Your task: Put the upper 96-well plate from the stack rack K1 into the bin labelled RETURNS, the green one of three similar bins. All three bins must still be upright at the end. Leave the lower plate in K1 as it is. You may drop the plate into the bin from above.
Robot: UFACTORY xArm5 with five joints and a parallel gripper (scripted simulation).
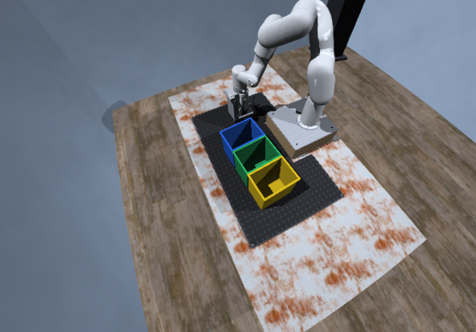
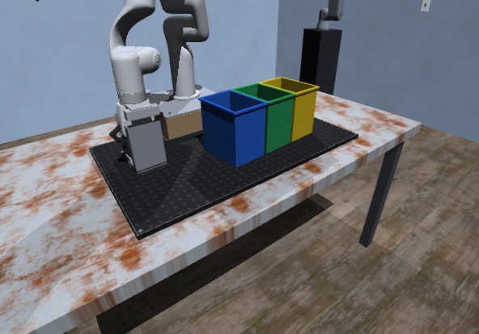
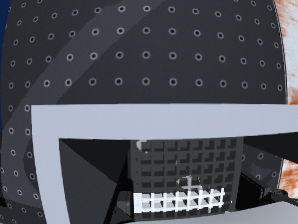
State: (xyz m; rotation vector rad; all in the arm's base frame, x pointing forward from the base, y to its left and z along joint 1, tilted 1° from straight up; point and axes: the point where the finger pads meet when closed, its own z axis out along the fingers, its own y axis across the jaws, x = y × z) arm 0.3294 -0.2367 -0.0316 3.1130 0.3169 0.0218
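Note:
The grey stack rack K1 (image 1: pixel 232 104) (image 2: pixel 146 146) (image 3: pixel 153 120) stands on the black mat behind the blue bin. My gripper (image 1: pixel 242 109) reaches down into the rack's open top; its fingertips are hidden inside in the top and exterior views. It is shut on the upper 96-well plate (image 3: pixel 188 163), whose dark gridded top shows inside the rack frame in the wrist view. The lower plate is hidden beneath it. The green RETURNS bin (image 1: pixel 241 168) (image 2: pixel 279 124) stands upright between the blue bin (image 1: pixel 226 144) (image 2: pixel 232 134) and the yellow bin (image 1: pixel 265 195) (image 2: pixel 303 114), both also upright.
The three bins touch in a row on the black perforated mat (image 1: pixel 281 216) (image 2: pixel 194 185). The arm's base block (image 1: pixel 299 137) sits beside the rack and bins. A black pillar (image 1: pixel 346 11) (image 2: pixel 320 57) stands behind the table.

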